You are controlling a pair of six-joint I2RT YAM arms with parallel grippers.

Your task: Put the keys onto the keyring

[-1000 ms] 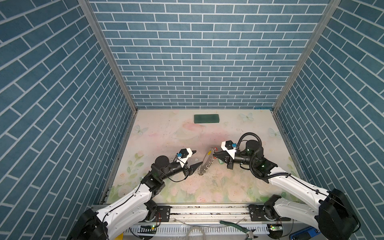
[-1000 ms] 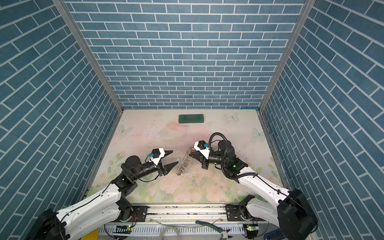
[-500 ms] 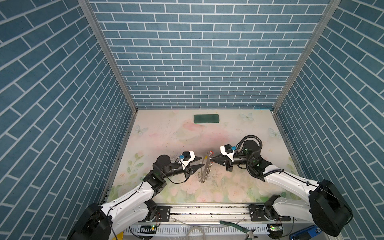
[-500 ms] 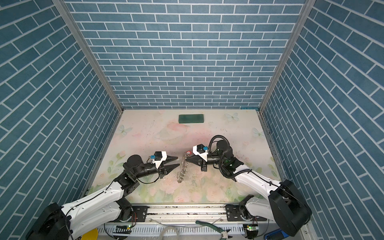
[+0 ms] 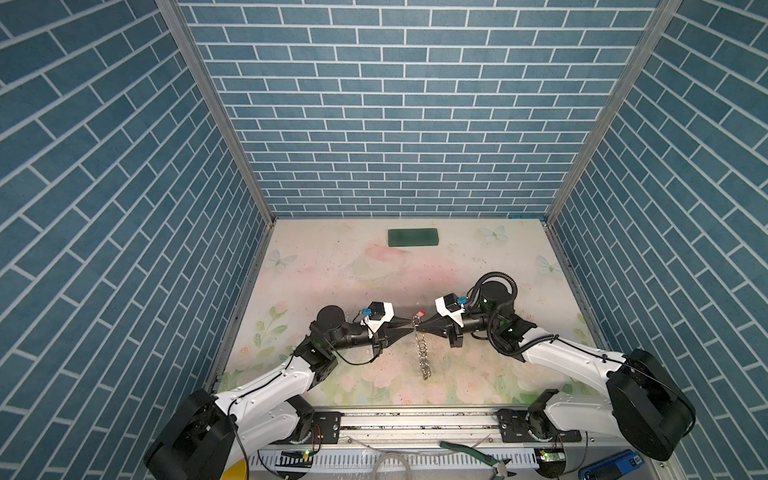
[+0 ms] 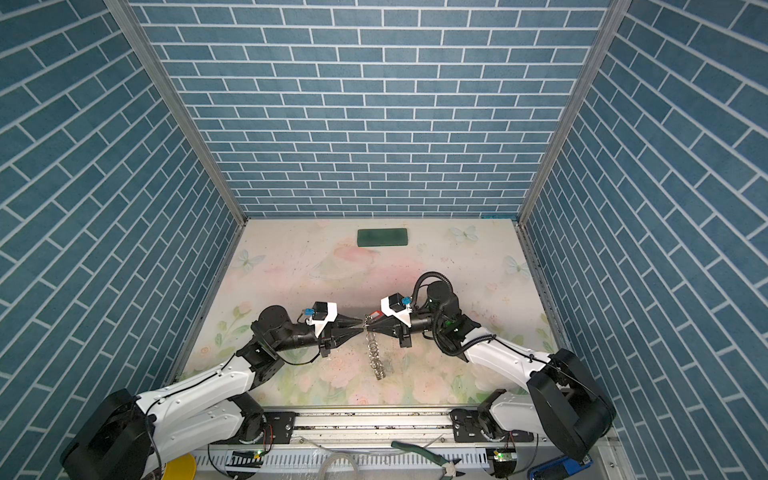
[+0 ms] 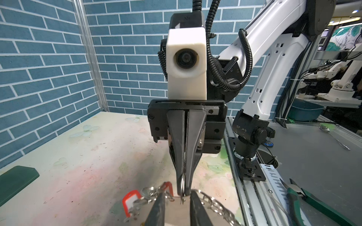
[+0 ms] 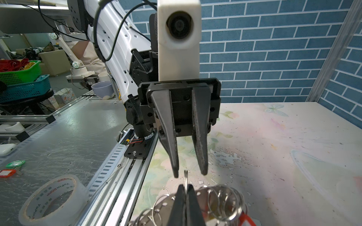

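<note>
The keyring (image 5: 423, 358) hangs edge-on above the mat in both top views (image 6: 375, 358), a dark hoop fringed with silver split rings. My right gripper (image 8: 185, 188) is shut on one split ring (image 8: 185, 176) at its top. My left gripper (image 7: 178, 193) faces it tip to tip, open, with its fingers (image 8: 175, 170) on either side of that ring and not touching it. A key with a red tag (image 7: 130, 202) dangles among the rings, seen also in a top view as a red tag (image 5: 420, 312). Two more tagged keys (image 8: 11, 167) lie on the bench outside the mat.
A dark green block (image 5: 412, 237) lies near the back wall. Brick walls close in three sides. On the metal bench in front lie a tape roll (image 8: 52, 199) and green-handled pliers (image 7: 305, 197).
Both grippers have come together at the middle of the mat. The left gripper's jaws have narrowed around the split ring. The keyring now hangs straight down from the right gripper.
</note>
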